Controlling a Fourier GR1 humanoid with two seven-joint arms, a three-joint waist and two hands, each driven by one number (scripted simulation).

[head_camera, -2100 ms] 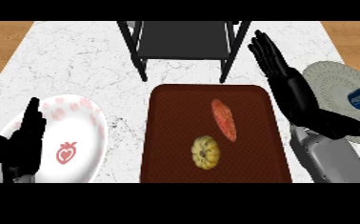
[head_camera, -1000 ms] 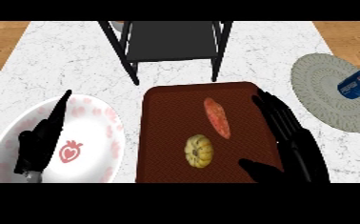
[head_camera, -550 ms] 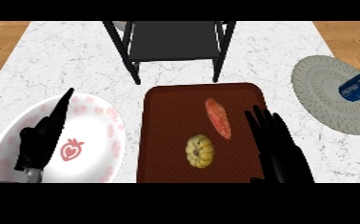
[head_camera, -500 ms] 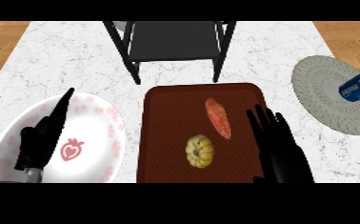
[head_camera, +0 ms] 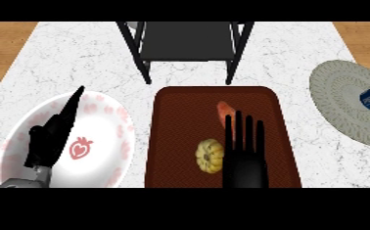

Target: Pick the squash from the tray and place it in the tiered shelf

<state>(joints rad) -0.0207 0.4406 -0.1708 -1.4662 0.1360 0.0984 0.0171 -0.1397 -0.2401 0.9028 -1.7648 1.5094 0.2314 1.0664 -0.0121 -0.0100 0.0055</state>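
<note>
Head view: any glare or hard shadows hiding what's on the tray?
Head view: light is flat and even, no glare on the tray; the squash shows plainly. The right hand, not shadow, hides part of the orange piece.

Counter (head_camera: 86,57): white veined marble look, wood strip at edges. Tray (head_camera: 173,126) under right hand's fingers (head_camera: 242,131): matt dark brown. Squash (head_camera: 210,155): ribbed yellow skin.

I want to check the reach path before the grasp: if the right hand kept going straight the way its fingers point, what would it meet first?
Probably the reddish vegetable on the tray, just beyond the right hand; the squash lies beside it, leftward. Height above the tray is unclear.
</note>
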